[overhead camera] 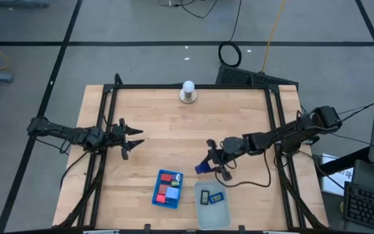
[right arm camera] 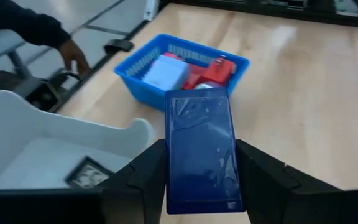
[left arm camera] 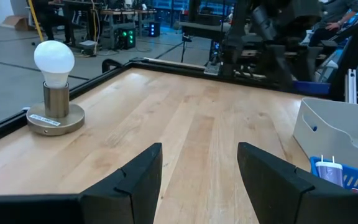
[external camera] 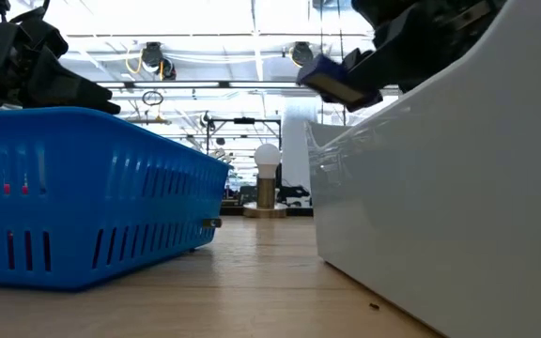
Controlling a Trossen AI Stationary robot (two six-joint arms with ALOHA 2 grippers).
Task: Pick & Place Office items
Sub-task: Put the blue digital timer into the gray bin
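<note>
Two arms over the wooden table (overhead camera: pixel 148 130). Left gripper (overhead camera: pixel 132 140) sits at the table's left side, arm stretched raised and level from the left edge, fingers (left arm camera: pixel 135 180) spread wide, nothing between them. Blue basket (overhead camera: pixel 167 189) near the front edge holds red blocks (right arm camera: pixel 216 71) and a light blue rectangle (right arm camera: pixel 166 73). Right gripper (overhead camera: pixel 211 162), arm reaching in from the right edge with the wrist angled down, clamps a dark blue rectangle (right arm camera: pixel 202 149), raised just behind the white tray (overhead camera: pixel 211 205), between basket and tray. The tray holds a black rectangular piece (overhead camera: pixel 204 197) and a blue piece (overhead camera: pixel 215 197). White bulb on round base (overhead camera: pixel 187 92) stands at the back edge.
</note>
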